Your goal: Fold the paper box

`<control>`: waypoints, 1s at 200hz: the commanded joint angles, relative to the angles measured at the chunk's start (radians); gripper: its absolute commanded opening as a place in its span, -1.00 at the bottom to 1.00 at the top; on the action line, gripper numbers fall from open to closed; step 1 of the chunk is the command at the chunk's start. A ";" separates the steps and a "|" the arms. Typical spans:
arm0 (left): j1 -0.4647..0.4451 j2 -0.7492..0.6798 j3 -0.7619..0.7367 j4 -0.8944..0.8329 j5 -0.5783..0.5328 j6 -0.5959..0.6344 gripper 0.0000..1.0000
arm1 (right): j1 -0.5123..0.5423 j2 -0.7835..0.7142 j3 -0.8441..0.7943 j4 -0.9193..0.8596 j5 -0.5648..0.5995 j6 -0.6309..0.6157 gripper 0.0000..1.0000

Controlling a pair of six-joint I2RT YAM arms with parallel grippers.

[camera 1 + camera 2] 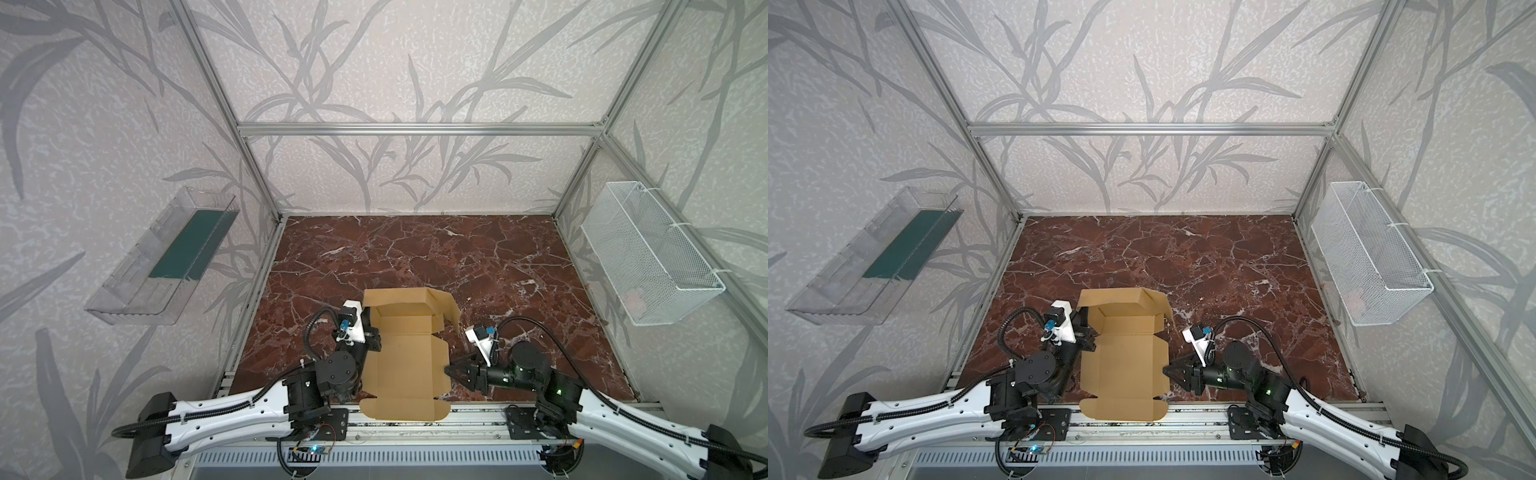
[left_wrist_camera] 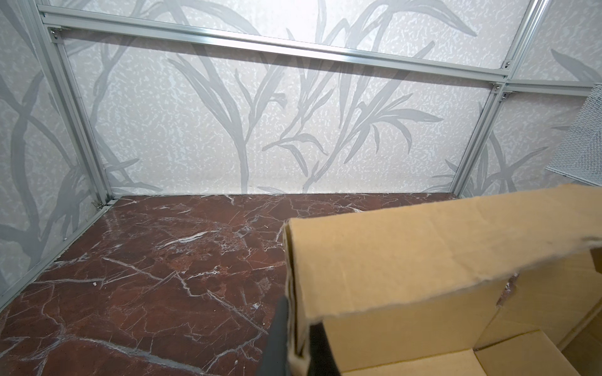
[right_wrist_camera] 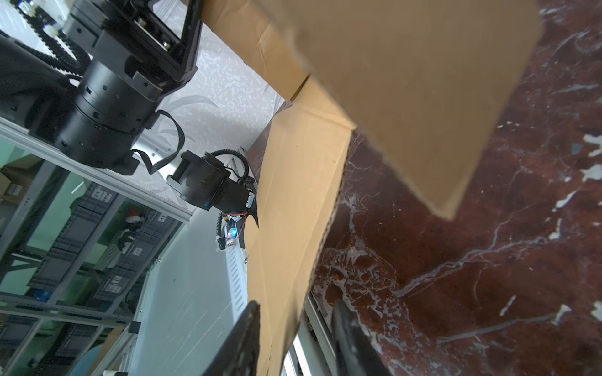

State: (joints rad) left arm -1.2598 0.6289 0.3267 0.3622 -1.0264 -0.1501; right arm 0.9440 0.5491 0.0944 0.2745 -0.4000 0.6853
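Note:
The paper box (image 1: 405, 361) (image 1: 1121, 365) is a tan cardboard mailer lying partly folded at the front middle of the table. Its far wall and a far-right flap stand up. My left gripper (image 1: 372, 334) (image 1: 1089, 332) is shut on the box's raised left wall near the far corner; in the left wrist view its fingers (image 2: 277, 341) pinch the doubled cardboard edge (image 2: 407, 254). My right gripper (image 1: 449, 370) (image 1: 1166, 369) is at the box's right side. In the right wrist view it (image 3: 294, 325) straddles the right flap (image 3: 303, 195) with a gap still showing beside one finger.
The red marble table (image 1: 415, 249) stretches behind the box. A clear plastic bin (image 1: 166, 257) hangs on the left wall and a white wire basket (image 1: 648, 257) on the right wall. The box's front flap overhangs the aluminium rail (image 1: 478, 415).

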 commanded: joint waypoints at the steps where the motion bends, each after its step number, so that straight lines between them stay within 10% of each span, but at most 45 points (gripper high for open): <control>1: 0.002 -0.015 0.046 0.000 -0.002 -0.039 -1.00 | 0.007 0.014 -0.032 0.106 0.015 0.013 -0.41; 200: -0.003 -0.044 0.094 0.012 0.131 -0.119 -1.00 | 0.007 -0.079 -0.133 0.360 -0.063 0.097 -1.00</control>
State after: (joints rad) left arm -1.2598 0.5896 0.3904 0.3538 -0.9451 -0.2214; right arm 0.9455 0.4664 0.0074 0.5396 -0.4274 0.7788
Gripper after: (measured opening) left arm 0.048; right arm 0.047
